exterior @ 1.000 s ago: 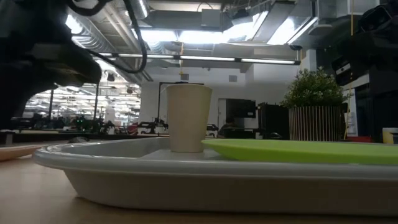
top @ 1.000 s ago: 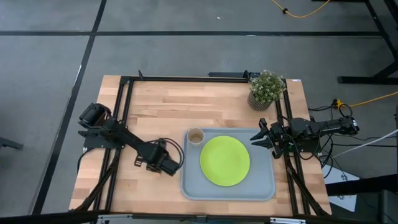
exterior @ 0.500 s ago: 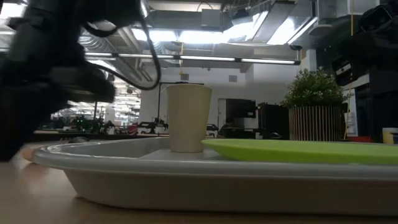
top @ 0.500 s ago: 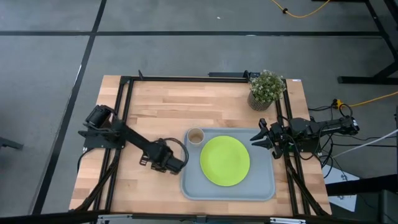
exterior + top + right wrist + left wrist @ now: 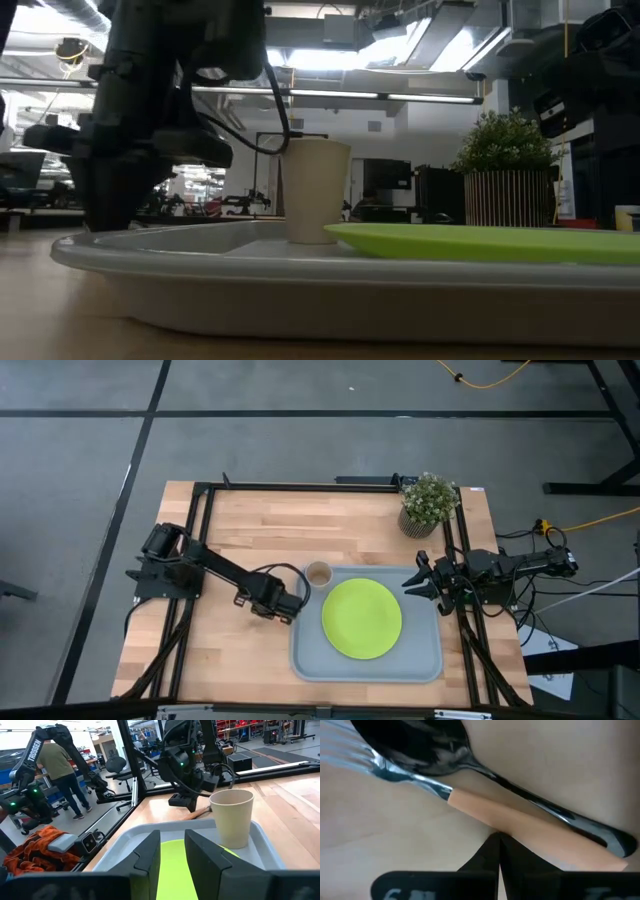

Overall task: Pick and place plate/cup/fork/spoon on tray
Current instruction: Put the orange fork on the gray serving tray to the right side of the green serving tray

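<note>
The lime-green plate [image 5: 361,618] and the tan cup [image 5: 318,574] stand on the grey-blue tray [image 5: 310,660], the cup in its far left corner. The fork [image 5: 485,810] with its orange handle and the dark spoon [image 5: 430,750] lie side by side on the wood, just left of the tray. The arm hides them in the high view. My left gripper [image 5: 283,605] points down over them, shut. My right gripper [image 5: 412,582] waits level at the tray's right edge, open with nothing between its fingers. My left gripper comes from above with its fingers shut. Its tips meet the side of the fork's orange handle [image 5: 496,827] about halfway along. The handle runs crosswise past the tips, not between them. Fork and spoon lie flat on the table.
A potted plant [image 5: 428,502] stands at the table's far right corner. A black frame rail [image 5: 195,560] runs along the left side. The left arm's cable loop [image 5: 290,572] hangs close to the cup. Bare wood lies far of the tray.
My left gripper has gone toward the table's far edge and to the right, up to the tray's far left corner near the cup. It has stayed shut and pointing down, with the wrist rolled a little. The cup has slid slightly to the right on the tray.
</note>
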Motion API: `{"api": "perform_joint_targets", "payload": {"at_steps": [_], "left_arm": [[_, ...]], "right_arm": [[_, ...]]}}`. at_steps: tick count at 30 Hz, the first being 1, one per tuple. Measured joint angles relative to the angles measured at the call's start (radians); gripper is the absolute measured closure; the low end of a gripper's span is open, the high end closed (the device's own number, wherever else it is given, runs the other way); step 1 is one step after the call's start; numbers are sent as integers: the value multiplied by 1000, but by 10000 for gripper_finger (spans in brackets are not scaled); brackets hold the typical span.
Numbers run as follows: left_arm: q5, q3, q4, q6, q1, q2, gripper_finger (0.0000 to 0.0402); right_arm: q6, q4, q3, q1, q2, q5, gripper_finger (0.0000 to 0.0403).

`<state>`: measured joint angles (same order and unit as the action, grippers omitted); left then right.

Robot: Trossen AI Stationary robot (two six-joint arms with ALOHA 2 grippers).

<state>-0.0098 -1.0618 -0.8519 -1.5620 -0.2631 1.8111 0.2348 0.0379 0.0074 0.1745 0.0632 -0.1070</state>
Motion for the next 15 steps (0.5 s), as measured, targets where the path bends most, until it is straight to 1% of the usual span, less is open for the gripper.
{"api": "perform_joint_targets", "payload": {"at_steps": [7, 9, 10, 13, 15], "left_arm": [[-51, 0, -45, 28, 17, 0, 401], [-90, 1, -63, 28, 18, 1, 401], [-129, 3, -71, 27, 18, 2, 401], [-179, 3, -72, 28, 28, 3, 401], [-181, 3, -72, 39, 44, 3, 401]], "right_arm": [[0, 0, 0, 0, 0, 0, 309], [0, 0, 0, 0, 0, -1, 309], [0, 0, 0, 0, 0, 0, 309], [0, 0, 0, 0, 0, -1, 308], [0, 0, 0, 0, 0, -2, 309]]}}
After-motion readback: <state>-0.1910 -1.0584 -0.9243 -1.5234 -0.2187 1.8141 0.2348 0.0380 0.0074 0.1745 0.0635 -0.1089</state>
